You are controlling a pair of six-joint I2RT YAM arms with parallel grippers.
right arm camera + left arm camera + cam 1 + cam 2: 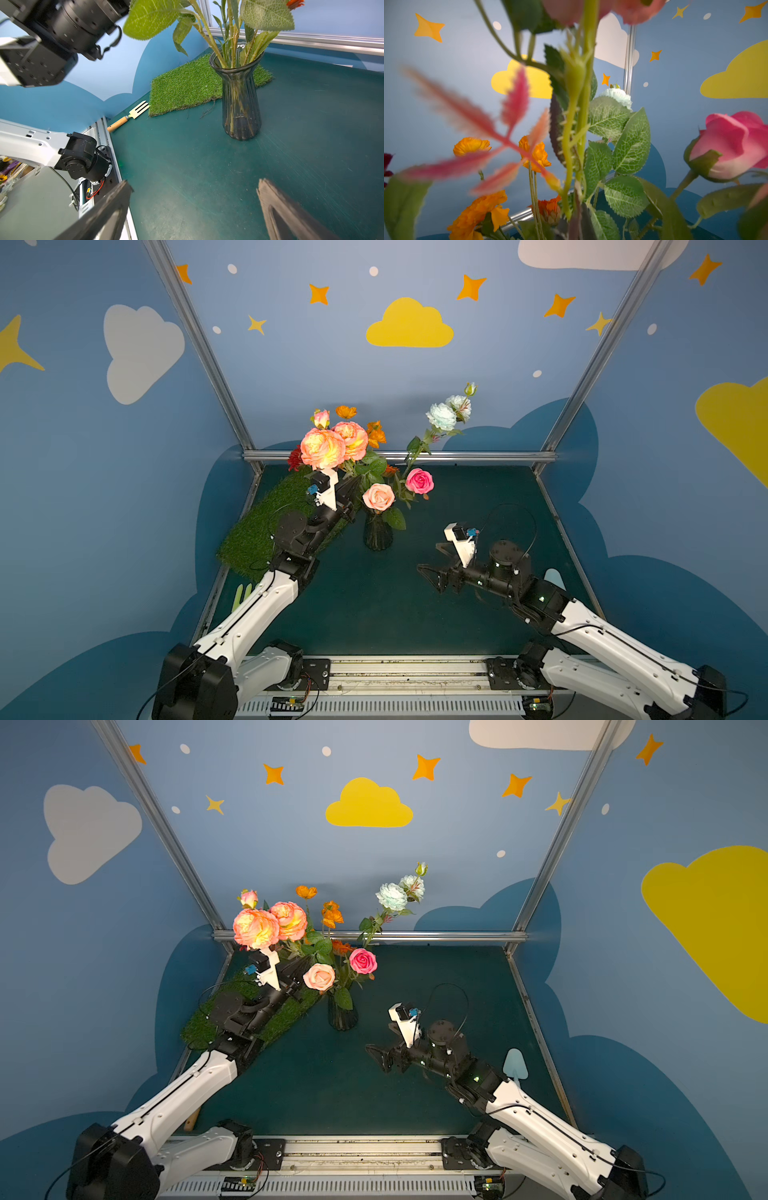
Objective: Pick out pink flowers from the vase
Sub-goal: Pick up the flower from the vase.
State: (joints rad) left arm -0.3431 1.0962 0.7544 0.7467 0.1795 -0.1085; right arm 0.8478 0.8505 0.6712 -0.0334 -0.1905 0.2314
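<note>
— Vase [378,535] first: where does it stand?
— Upright on the green surface [374,605], roughly midway between the two arms and just beside the grass mat [257,531]. It is dark ribbed glass with a bundle of green stems in its neck.
— And the pink ones?
— The pale pink rose [378,497] sits lowest, right over the vase mouth. The hot-pink rose [419,481] is just beside it, toward the right arm's side and a little higher. Their stems lead down toward the neck. The peach-pink branch [322,448], two big ruffled blooms and a small bud, leans out toward the left arm's side, above the mat.
— Left arm?
— The left tool [351,488] is in among the leaves just under those peach blooms, pressed together. Its wrist view shows a thorny green stem close up, running straight away from the tool toward pink petals, so it pinches that branch's stem. Whether the stem's lower end sits in the vase, I cannot tell.
— Right arm?
— The right tool [428,556] hangs low over the surface, well apart from the vase and pointing toward it. It is spread wide with nothing between its jaws.
— Anything else in the bunch?
— Orange flowers [376,435] behind the peach blooms, and white-bluish blooms [441,416] highest at the back. A garden fork [128,116] lies on the surface just beside the mat.
</note>
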